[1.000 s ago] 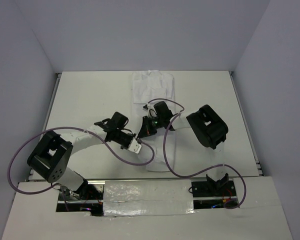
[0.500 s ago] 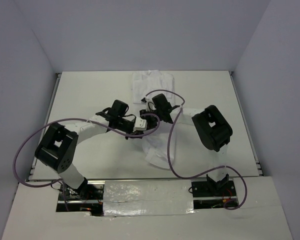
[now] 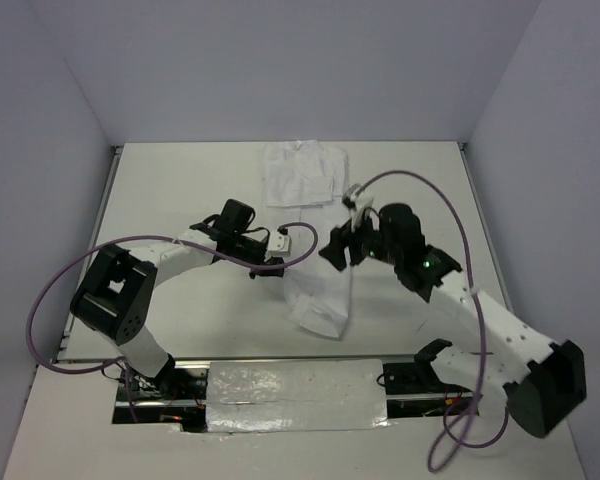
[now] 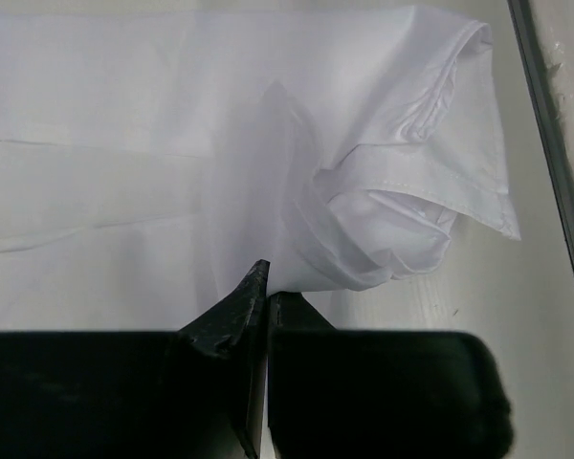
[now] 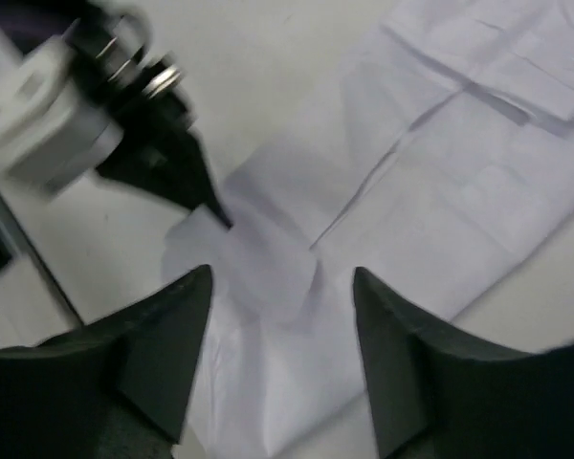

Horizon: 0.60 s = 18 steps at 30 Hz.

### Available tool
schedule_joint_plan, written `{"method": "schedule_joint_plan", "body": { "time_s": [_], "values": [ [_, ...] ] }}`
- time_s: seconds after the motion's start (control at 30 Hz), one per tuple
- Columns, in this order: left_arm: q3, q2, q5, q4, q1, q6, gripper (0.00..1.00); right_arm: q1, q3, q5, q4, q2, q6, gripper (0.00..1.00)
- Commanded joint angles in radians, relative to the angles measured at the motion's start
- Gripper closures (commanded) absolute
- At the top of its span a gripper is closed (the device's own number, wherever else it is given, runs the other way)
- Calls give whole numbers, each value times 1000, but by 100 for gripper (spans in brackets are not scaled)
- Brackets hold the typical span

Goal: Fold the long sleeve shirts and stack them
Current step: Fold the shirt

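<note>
I am judging this to be the middle of the folding step. The shirt [image 3: 318, 292] is lying on the tabletop [image 3: 180, 190] as a long wrinkled band. It is running from the upper middle of the overhead frame down to just below centre, with a flatter squared part at the top end and a rumpled part at the lower end.

The left end effector [image 4: 266, 287] is pinching the cloth, its fingers pressed together on a raised peak of fabric at the band's left edge, left of centre in the overhead frame. The right end effector [image 5: 282, 320] is hovering over the band's right side with its fingers spread wide, gripping nothing. I can tell it is not touching the cloth.

As I am reading it, the next move is calling for the right side to drop onto the opposite edge and close. Both arms would then lift together and carry the lower end up toward the squared part.

I am seeing no bin or basket in any view, so I am expecting the stack to sit directly on the tabletop.
</note>
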Motion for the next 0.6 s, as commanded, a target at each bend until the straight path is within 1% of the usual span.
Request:
{"method": "schedule_joint_plan", "body": {
  "time_s": [0.0, 0.03, 0.1, 0.17, 0.2, 0.23, 0.27, 0.37, 0.4, 0.57],
  "values": [
    [-13, -5, 53, 48, 13, -42, 89, 148, -128, 62, -115, -144, -359, 27],
    [-16, -5, 55, 51, 13, -45, 89, 212, -174, 72, -161, -204, -474, 20],
    [-20, -5, 50, 71, 15, -62, 89, 257, -202, 94, -219, -261, -521, 16],
    [-24, -5, 41, 93, 19, -80, 89, 315, -223, 80, -260, -272, -532, 13],
    [-25, -5, 40, 97, 23, -85, 89, 347, -228, 97, -300, -271, -533, 1],
    [-24, -4, 40, 97, 24, -87, 89, 433, -240, 140, -317, -263, -526, 0],
    [-24, -2, 41, 94, 26, -85, 89, 473, -249, 228, -328, -255, -522, 0],
    [-24, -1, 46, 88, 26, -80, 89, 583, -274, 318, -324, -208, -498, 0],
    [-24, 1, 46, 91, 26, -82, 90, 604, -277, 370, -304, -177, -493, 0],
    [-34, -2, 46, 108, 26, -93, 90, 642, -325, 439, -255, -94, -476, 0]
  ]
}}
